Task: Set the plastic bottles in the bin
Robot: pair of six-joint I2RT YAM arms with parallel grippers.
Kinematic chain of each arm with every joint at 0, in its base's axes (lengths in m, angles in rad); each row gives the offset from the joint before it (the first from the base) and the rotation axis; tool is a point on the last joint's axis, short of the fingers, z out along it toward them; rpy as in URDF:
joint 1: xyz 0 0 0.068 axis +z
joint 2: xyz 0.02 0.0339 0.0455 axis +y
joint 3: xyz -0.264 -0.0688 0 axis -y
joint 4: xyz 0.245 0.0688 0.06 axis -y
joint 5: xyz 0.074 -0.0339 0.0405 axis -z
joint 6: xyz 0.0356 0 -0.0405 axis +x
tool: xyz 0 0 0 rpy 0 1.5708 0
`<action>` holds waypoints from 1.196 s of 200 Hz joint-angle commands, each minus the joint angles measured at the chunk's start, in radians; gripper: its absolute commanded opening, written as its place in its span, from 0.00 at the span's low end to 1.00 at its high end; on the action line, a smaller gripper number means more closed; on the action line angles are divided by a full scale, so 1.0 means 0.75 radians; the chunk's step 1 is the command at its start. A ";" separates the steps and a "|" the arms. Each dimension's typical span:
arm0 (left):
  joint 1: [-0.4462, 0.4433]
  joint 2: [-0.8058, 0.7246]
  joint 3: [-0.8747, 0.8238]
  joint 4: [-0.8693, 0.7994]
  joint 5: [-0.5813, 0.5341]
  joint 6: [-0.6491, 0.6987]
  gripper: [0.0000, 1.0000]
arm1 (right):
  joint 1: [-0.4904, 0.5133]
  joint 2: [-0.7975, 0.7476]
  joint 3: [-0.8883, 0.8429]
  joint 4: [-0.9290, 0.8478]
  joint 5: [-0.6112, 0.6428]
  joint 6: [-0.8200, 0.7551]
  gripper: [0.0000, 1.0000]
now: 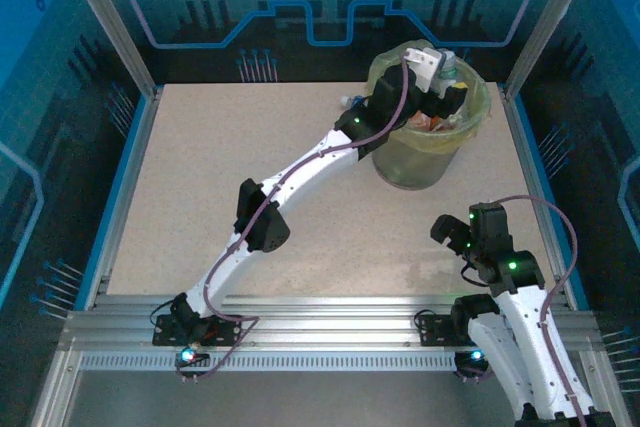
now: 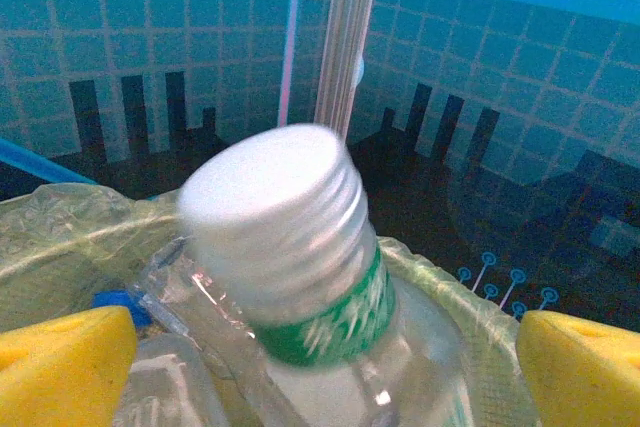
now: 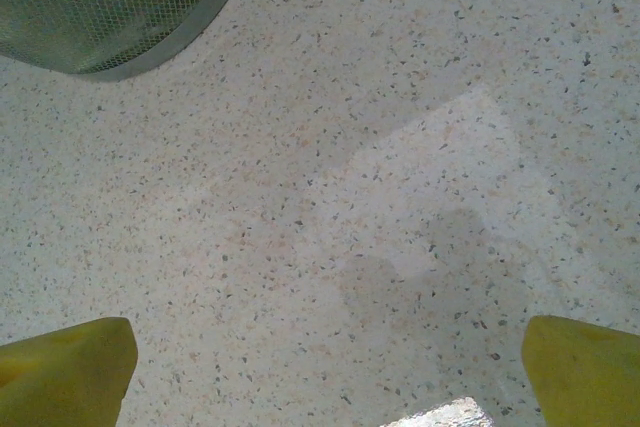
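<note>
Speckled table (image 1: 250, 147) carries the bin (image 1: 410, 162) near its far right corner. Left tool (image 2: 325, 362) hangs over the bin, pads spread wide, a tilted, blurred white-capped bottle (image 2: 300, 247) between them above the rim. Right tool (image 3: 320, 377) hovers over bare table near the right edge, pads apart.

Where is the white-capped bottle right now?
The white-capped bottle is between the left gripper's open yellow fingers in the left wrist view, over the bin at the table's far right.
</note>
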 commanded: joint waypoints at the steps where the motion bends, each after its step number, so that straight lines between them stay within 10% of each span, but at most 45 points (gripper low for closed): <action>1: 0.010 -0.004 0.081 0.044 0.012 -0.010 0.99 | -0.018 0.004 0.018 -0.015 -0.024 0.005 1.00; 156: 0.117 -0.264 -0.046 -0.014 -0.209 0.045 0.99 | -0.003 0.034 0.110 -0.047 -0.035 -0.045 1.00; 239: 0.432 -0.394 -0.171 -0.314 -0.201 -0.364 0.99 | 0.027 0.105 0.131 -0.056 0.000 -0.037 1.00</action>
